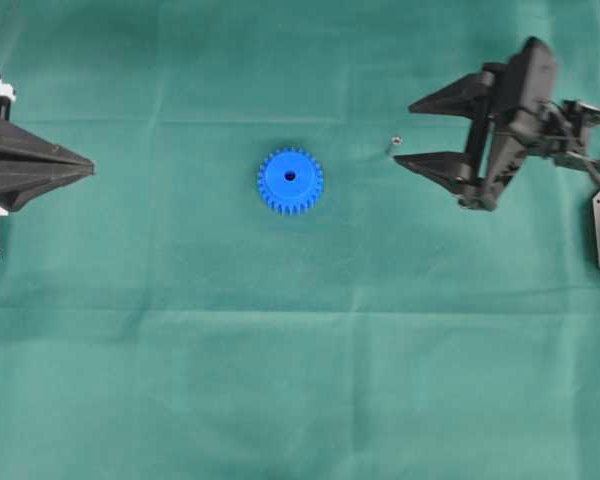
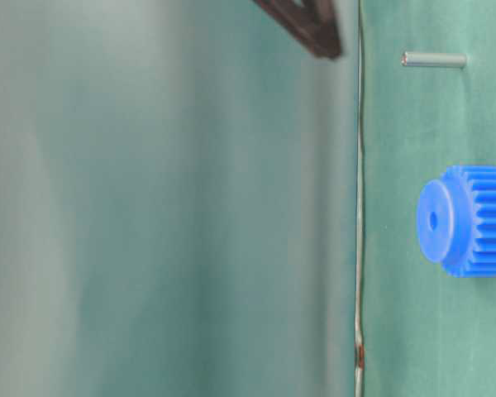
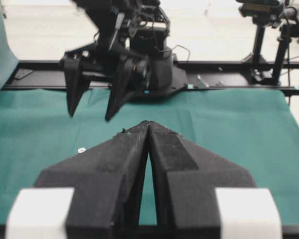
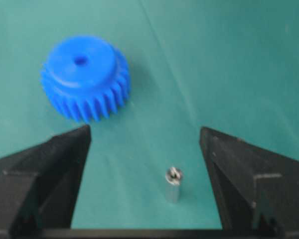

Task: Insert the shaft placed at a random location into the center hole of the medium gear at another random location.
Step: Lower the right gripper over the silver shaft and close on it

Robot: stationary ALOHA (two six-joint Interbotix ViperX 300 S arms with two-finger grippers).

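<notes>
Black and spread wide, my right fingers hold nothing; seen from my right wrist, the shaft stands upright on the green desk cloth in the gap between them, touching neither. Beyond it, apart from the pin, the medium gear lies flat with its raised face up and its center hole dark and unfilled. From overhead, the shaft sits just off my right fingertips, and the gear rests near the middle of the desk. Farthest across, at the left edge, my left fingers are pressed together to a point with nothing between them, well apart from the gear.
</notes>
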